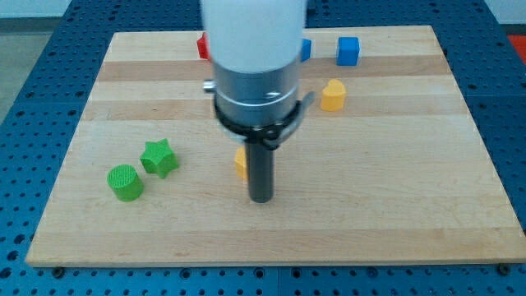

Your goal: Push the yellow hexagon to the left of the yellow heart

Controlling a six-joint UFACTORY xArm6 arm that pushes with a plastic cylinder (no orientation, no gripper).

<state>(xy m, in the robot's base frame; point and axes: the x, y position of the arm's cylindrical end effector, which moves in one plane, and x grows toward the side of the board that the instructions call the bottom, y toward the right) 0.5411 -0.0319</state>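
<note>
A yellow heart (333,95) sits on the wooden board (394,189), right of centre in the upper half. A second yellow block (239,162) lies near the board's middle. The rod hides most of it, so I cannot make out its shape. It is well to the left of the heart and lower in the view. My tip (260,198) rests on the board right next to this block, at its right and a little lower. I cannot tell whether they touch.
A green star (159,158) and a green cylinder (125,182) sit at the lower left. A blue cube (348,50) is at the top right. A second blue block (306,49) and a red block (201,45) peek out from behind the arm (255,66) at the top.
</note>
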